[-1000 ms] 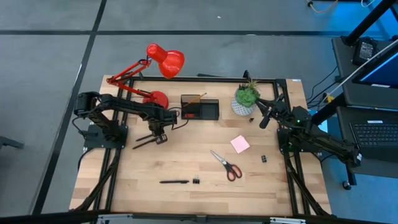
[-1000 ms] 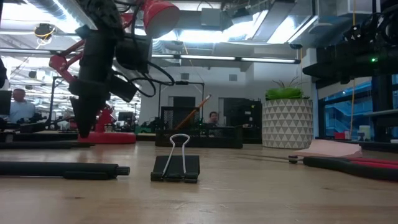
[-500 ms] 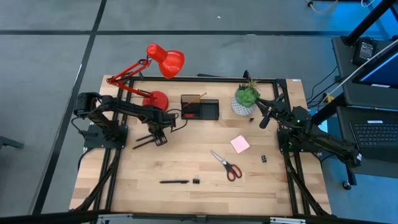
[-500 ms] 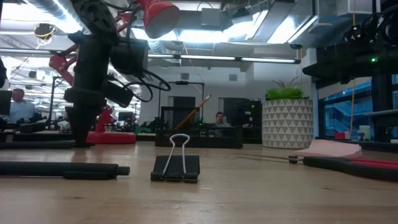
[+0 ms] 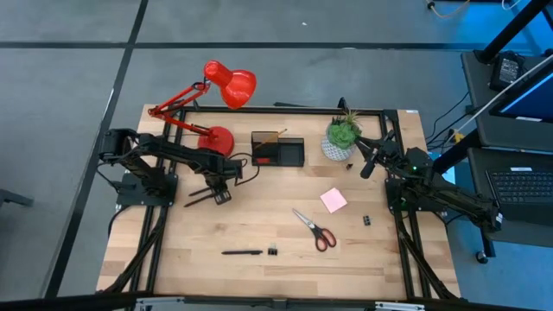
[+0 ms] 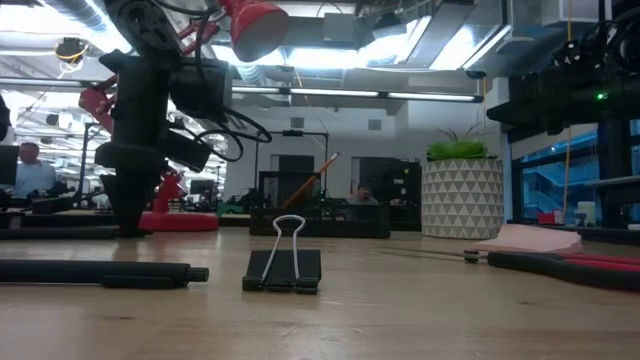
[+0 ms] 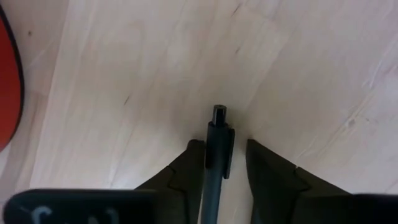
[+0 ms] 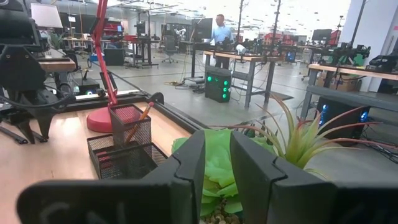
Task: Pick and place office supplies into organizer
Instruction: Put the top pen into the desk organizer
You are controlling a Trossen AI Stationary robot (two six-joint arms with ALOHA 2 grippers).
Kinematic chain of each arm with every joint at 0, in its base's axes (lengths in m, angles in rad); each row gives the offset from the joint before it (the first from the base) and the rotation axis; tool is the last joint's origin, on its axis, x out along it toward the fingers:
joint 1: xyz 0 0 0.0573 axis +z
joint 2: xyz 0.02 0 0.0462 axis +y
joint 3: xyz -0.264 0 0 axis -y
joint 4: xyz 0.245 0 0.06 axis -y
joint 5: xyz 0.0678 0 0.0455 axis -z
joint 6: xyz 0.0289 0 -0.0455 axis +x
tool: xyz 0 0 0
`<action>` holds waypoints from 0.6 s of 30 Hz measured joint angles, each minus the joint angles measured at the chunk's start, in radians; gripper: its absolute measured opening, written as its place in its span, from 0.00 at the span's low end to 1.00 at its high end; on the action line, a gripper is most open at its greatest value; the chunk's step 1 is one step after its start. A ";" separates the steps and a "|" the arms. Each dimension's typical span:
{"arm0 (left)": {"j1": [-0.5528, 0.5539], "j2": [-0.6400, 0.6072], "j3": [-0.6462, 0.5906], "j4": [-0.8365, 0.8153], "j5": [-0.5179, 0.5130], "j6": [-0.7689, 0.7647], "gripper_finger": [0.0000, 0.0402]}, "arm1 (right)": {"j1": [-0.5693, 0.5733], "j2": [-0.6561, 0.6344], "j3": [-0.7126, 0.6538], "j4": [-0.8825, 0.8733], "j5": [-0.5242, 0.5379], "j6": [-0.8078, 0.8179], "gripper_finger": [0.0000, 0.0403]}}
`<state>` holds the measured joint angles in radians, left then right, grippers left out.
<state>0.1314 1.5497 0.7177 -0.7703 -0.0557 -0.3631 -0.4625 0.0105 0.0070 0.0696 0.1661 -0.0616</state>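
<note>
A black pen (image 7: 216, 155) lies on the wooden table (image 5: 259, 225) between the two dark fingers of the left gripper (image 7: 219, 163), which straddle it with small gaps on either side, so the jaws are narrowly open around the pen and not visibly pressing it; in the high view this gripper (image 5: 218, 192) is down at the table just in front of the red desk lamp (image 5: 226, 85) base, left of the organizer (image 5: 277, 149), with the pen's dark shaft (image 5: 197, 197) sticking out toward the table's left; the organizer, a black mesh tray at the back of the table, holds an orange pencil (image 5: 274, 136) leaning in its taller section and something red in the lower part; a second black pen (image 5: 242, 253) lies near the front edge with a black binder clip (image 5: 272, 252) just beside its tip; the red-handled scissors (image 5: 314, 228) lie right of centre, the pink sticky-note pad (image 5: 333, 200) near them, and a small black clip (image 5: 366, 222) further right; the right gripper (image 5: 366, 166) hangs above the table beside the potted green plant (image 5: 342, 136), its fingers a little apart and holding nothing.
</note>
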 joint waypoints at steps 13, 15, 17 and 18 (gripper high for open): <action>0.000 0.002 -0.001 -0.016 -0.041 0.010 0.19 | 0.000 0.000 0.000 0.000 0.000 0.000 0.20; 0.000 0.002 -0.001 -0.018 -0.048 0.010 0.19 | 0.000 0.000 0.000 0.000 0.000 0.000 0.20; 0.000 0.003 -0.001 -0.020 -0.053 0.010 0.19 | 0.000 0.000 0.000 0.000 0.000 0.000 0.20; 0.000 0.003 -0.001 -0.020 -0.054 0.010 0.19 | 0.000 0.000 0.000 0.000 0.000 0.000 0.20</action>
<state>0.1318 1.5524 0.7170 -0.7905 -0.1100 -0.3527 -0.4626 0.0108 0.0071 0.0696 0.1661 -0.0612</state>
